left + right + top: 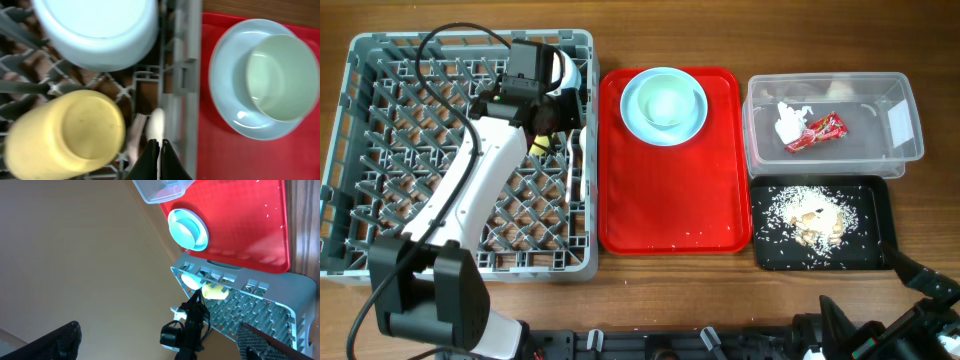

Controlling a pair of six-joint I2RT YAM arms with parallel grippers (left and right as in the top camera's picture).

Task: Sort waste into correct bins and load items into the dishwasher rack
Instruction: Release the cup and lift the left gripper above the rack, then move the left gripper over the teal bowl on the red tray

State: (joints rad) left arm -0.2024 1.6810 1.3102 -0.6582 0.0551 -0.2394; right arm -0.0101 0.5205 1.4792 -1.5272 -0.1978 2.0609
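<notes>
My left gripper (pixel 159 146) is shut with nothing held, low over the right edge of the grey dishwasher rack (pixel 380 250). Just past its tips a white spoon (pixel 156 122) and fork (pixel 135 140) lie in the rack. A yellow cup (pixel 65 132) stands upside down to their left, with a pale blue bowl (pixel 100 30) beyond it. A pale blue plate (pixel 692 120) carrying a bowl (pixel 665 100) rests on the red tray (pixel 670 210). The clear tub (pixel 900 120) holds a napkin (pixel 788 122) and a red wrapper (pixel 817 133). Rice scraps (pixel 815 220) fill the black tray (pixel 875 200). My right gripper (pixel 160 330) stands open, empty, at the table's near right.
The left arm (pixel 470 190) stretches across the rack from the near left. A few white grains (pixel 695 236) lie on the red tray's near edge. Bare wooden table (pixel 620 290) runs along the front.
</notes>
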